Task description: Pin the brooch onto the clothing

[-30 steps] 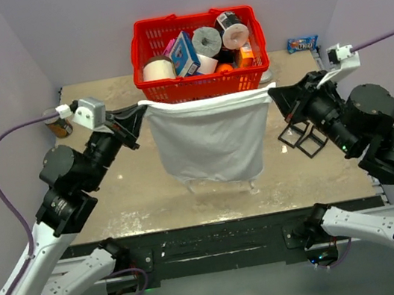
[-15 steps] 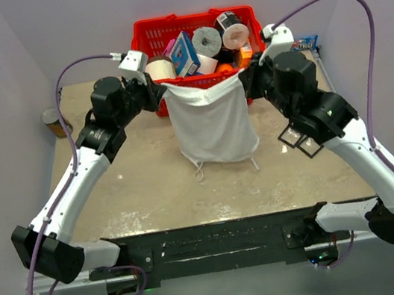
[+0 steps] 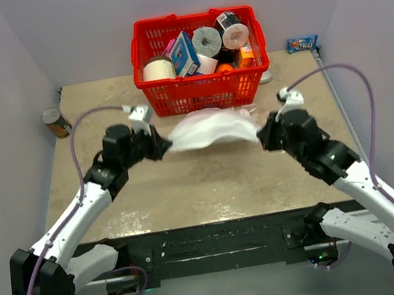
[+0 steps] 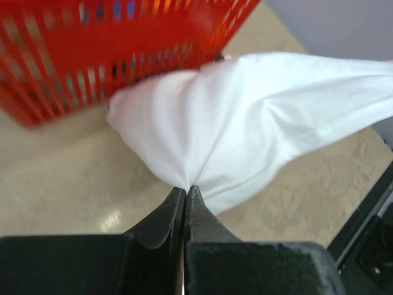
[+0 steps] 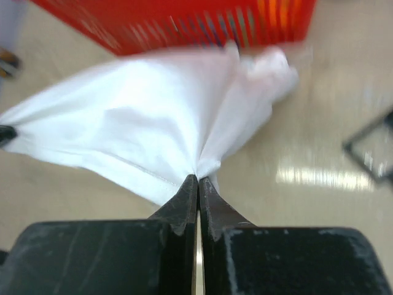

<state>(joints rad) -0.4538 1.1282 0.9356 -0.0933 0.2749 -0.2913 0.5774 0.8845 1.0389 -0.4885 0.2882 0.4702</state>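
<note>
Lowered since a moment ago, the white T-shirt (image 3: 206, 132) now spans low just in front of the red basket (image 3: 196, 95), its ends clamped in the left gripper (image 4: 186, 189) and right gripper (image 5: 198, 179).

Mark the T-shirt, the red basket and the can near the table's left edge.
T-shirt (image 3: 206, 132): top external view, middle of the bunched white cloth.
red basket (image 3: 203, 93): top external view, its front wall.
can (image 3: 57, 123): top external view, its side.
</note>
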